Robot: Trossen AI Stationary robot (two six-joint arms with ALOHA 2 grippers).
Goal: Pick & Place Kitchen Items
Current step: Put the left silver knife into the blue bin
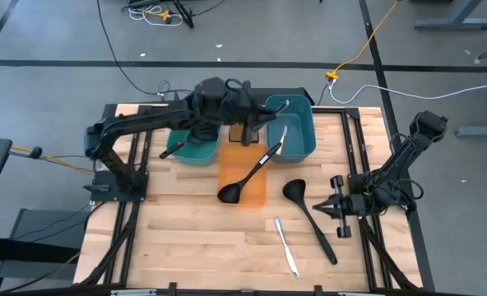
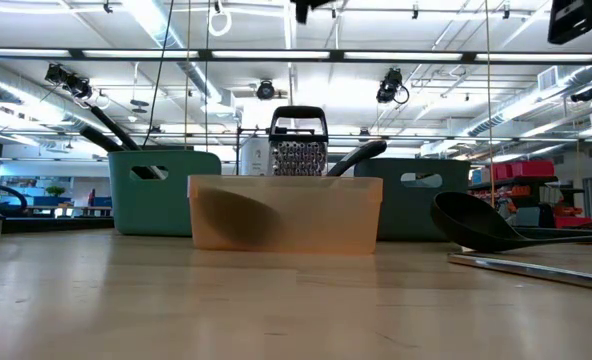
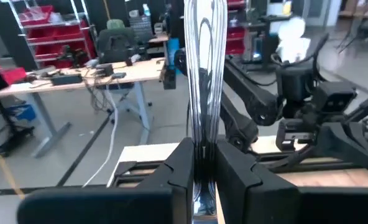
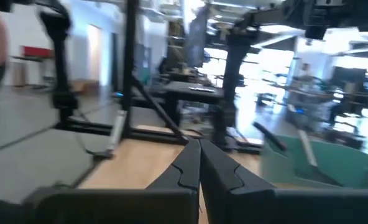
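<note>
The left gripper (image 3: 202,168) has its two dark fingers (image 3: 174,168) pinching the lower end of a shiny silver table knife (image 3: 204,74), which stands straight up out of the grip toward the top middle of the left wrist view. Seen from above, that gripper (image 1: 242,123) hangs at the upper middle of the frame, just over the gap between the two teal tubs, one at its left (image 1: 192,146) with a black handle poking out, the other at its right (image 1: 297,131) with a pale knife lying inside. Just below it sits the orange tub (image 1: 242,182) with a black ladle (image 1: 245,179) resting across it. Further down, on the bare table (image 1: 186,230), lie a second black ladle (image 1: 311,215) and another silver knife (image 1: 286,245), right of centre. From table height a box grater (image 2: 298,148) shows behind the orange tub. The right gripper (image 4: 199,168) is moving at the right edge of the table, fingers pressed together and holding nothing. To my eye the step in hand is carrying the pinched knife to a tub. Which tub it is meant for I cannot tell. The next move calls for lowering it over a tub clear of the rim and spreading the fingers; standing upright like that, it may tip or bounce out.
</note>
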